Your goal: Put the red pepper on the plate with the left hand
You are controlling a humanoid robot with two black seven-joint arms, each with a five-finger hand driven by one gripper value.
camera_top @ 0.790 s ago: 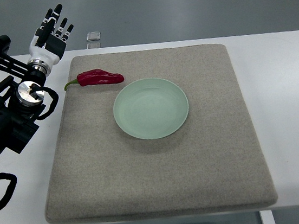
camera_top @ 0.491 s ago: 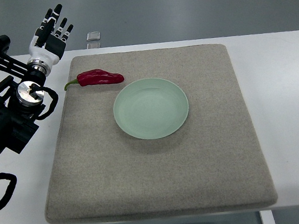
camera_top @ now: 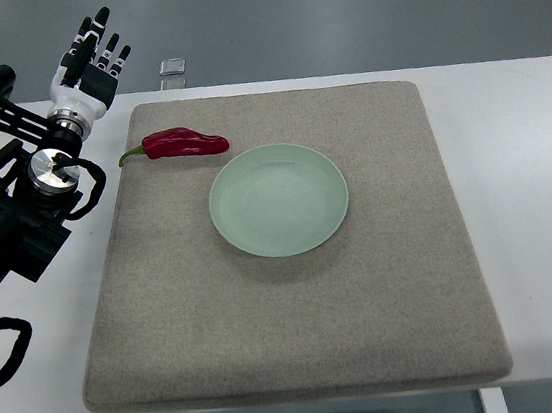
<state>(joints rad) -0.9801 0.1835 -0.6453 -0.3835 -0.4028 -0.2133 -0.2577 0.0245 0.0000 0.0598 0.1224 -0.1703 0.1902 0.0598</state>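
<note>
Our table (camera_top: 529, 135) is white and carries a grey mat (camera_top: 301, 324) that fills most of its top. On the mat sits a pale green plate (camera_top: 278, 199), a little beyond the mat's middle and with nothing on it. The pepper (camera_top: 183, 143) lies on the mat in its far left corner, just beyond the plate's far left rim and apart from it.

Our left arm (camera_top: 11, 219) comes in from the left edge, and our left hand (camera_top: 85, 64) is raised past the far left corner of the table, over the floor more than over the mat. Its fingers (camera_top: 98, 32) are straight and spread, pointing away from us, and they hold nothing. Our right hand is out of sight.

What the coming move turns on, as we judge it, is this: the pepper lies to the right of the hand and nearer to us, so the hand must come back and inward to reach it. The pepper's long axis runs left to right, nearly along the mat's far edge, with the green stem end toward the hand and the red tip toward the plate. We would close across the short width of the body. The mat's left edge is just beside the stem. Between hand and pepper the way looks open, and the carry to the plate is short.
</note>
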